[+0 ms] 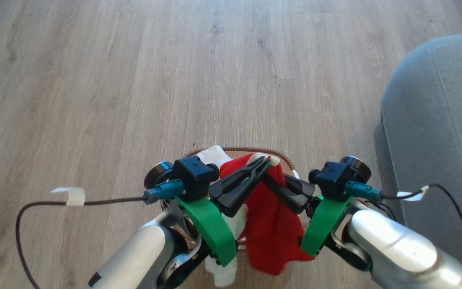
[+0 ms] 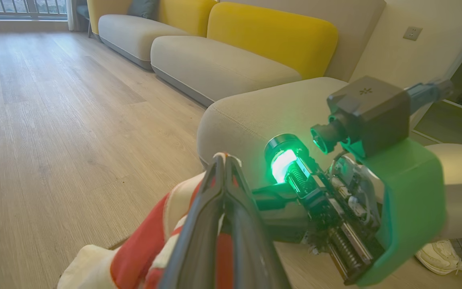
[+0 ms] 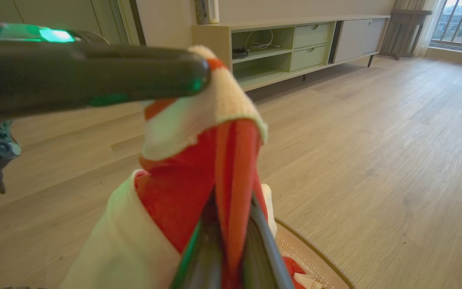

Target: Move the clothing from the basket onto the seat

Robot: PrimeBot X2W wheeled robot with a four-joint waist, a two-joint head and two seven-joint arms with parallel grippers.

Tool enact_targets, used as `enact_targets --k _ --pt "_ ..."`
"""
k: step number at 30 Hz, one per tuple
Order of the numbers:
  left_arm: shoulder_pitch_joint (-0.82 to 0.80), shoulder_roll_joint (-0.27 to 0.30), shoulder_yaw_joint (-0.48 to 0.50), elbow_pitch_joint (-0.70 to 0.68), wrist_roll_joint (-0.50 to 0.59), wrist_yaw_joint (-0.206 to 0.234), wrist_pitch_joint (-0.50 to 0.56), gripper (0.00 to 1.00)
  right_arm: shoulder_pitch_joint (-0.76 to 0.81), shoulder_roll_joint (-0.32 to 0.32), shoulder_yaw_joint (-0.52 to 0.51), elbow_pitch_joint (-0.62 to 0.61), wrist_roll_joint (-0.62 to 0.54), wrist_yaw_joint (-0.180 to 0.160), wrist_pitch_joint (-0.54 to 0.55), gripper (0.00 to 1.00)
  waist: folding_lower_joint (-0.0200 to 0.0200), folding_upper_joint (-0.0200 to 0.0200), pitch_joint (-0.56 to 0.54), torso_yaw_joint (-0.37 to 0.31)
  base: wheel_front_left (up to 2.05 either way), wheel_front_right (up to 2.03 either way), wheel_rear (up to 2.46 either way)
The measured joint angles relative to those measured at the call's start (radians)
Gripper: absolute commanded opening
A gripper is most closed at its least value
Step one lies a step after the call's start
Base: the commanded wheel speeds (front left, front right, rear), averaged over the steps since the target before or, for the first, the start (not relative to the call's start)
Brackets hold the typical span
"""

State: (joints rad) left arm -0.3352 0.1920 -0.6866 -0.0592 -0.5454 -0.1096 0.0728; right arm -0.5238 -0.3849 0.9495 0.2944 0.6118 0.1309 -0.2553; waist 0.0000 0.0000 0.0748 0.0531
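Clothing (image 1: 271, 228) hangs over the basket (image 1: 285, 155), its top pinched by the left pincer (image 2: 225, 160) and the right pincer (image 3: 231, 206).

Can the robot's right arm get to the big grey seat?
Probably yes: the large grey fabric seat lies close beside the right gripper, nothing blocking, though it's shut on soft red-and-white clothing.

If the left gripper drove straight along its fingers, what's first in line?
Likely the rounded corner of the seat: the left wrist view has it right beyond the left gripper, shut on the clothing. The right gripper sits just beside that line; depth unclear.
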Motion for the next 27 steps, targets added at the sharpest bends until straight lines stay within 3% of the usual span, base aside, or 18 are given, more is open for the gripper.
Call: enact_targets --k 2,4,13,27 --pt "0.001 0.001 0.006 0.001 -0.001 0.005 -0.011 0.4 0.0 -0.004 -0.013 -0.001 0.007 0.0 0.0 0.0 0.0 0.0 0.001 -0.007 0.0 0.0 0.0" --pt "0.002 0.002 0.016 0.009 -0.002 0.017 -0.031 0.97 -0.001 -0.011 -0.04 -0.008 0.007 0.0 0.0 0.0 -0.0001 0.0 0.004 -0.018 0.0 0.0 0.0" --pt "0.001 0.0 0.034 0.085 -0.007 0.016 -0.105 1.0 -0.007 -0.052 -0.206 -0.063 -0.038 0.0 0.0 0.0 0.0 0.0 0.032 -0.116 0.0 0.0 0.0" --pt "-0.041 -0.05 -0.05 0.17 0.04 0.006 -0.173 1.0 0.033 -0.086 -0.428 -0.132 -0.092 0.0 0.0 0.0 0.0 0.0 0.073 -0.406 0.0 0.0 0.0"
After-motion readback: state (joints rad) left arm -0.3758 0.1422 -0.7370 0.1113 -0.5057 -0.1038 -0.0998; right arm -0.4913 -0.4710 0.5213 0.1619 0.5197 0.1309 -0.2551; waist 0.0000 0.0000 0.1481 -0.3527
